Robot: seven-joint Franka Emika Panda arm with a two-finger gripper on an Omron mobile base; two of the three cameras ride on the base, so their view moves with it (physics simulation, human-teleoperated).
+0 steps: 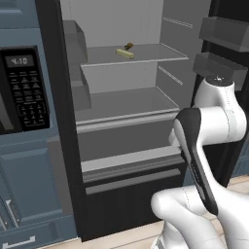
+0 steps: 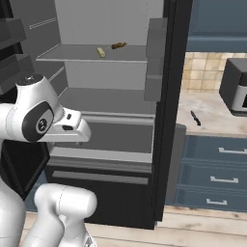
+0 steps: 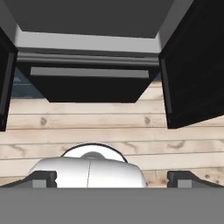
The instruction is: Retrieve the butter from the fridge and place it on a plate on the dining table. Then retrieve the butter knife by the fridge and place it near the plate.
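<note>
The fridge [image 1: 121,97] is standing with its doors swung wide, its pale interior showing in both base views; the butter [image 1: 125,53] is lying on the upper shelf [image 1: 141,56], around the middle, just beside a small dark brown lump [image 1: 128,46]; the same yellow stick is sitting on that shelf in the right base view. The arm is folded low in front of the fridge, its hand looking down at the wooden floor [image 3: 113,127] and the bottom drawer; the tool [image 3: 112,178] is standing wide, its tips far apart at the bottom of the hand view, holding nothing. The knife [image 2: 195,117] is lying on the marbled surface [image 2: 207,113] right of the fridge, untouched. The step in hand looks like the reach for the butter; the next move is calling for raising the hand to shelf height, going in over the shelf edge, and straddling the butter while avoiding the lump.
</note>
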